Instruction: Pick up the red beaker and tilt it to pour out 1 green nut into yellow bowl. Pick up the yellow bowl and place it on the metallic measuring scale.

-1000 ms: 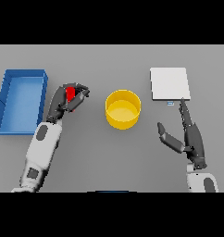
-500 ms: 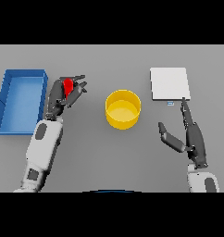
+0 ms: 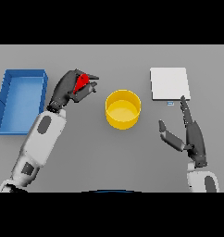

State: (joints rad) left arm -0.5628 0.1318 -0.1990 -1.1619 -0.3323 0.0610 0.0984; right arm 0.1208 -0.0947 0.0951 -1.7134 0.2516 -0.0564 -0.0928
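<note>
Two jobs left, and you are in the first: the left hand [image 3: 70, 88] has its fingers curled round the red beaker [image 3: 81, 83], holding it off the table, just left of the yellow bowl [image 3: 123, 109] and not yet over it. The beaker looks tipped toward the bowl, but its top end, showing between thumb and fingers, is too blurred to see inside, so I cannot tell where the green nut sits. My read: carry the beaker rightward until its lip is over the middle of the bowl before tilting further, otherwise the nut lands on the grey table [image 3: 109, 157]. Tilt slowly and stop as soon as one nut drops. Keep the grip firm; the beaker is small and mostly buried in the hand. The right hand [image 3: 190, 136] rests low on the right with fingers straight and thumb spread, holding nothing, near the scale [image 3: 169, 83]. The scale lies to the bowl's right, apart from it. The blue bin [image 3: 7, 95] at far left is not involved.
</note>
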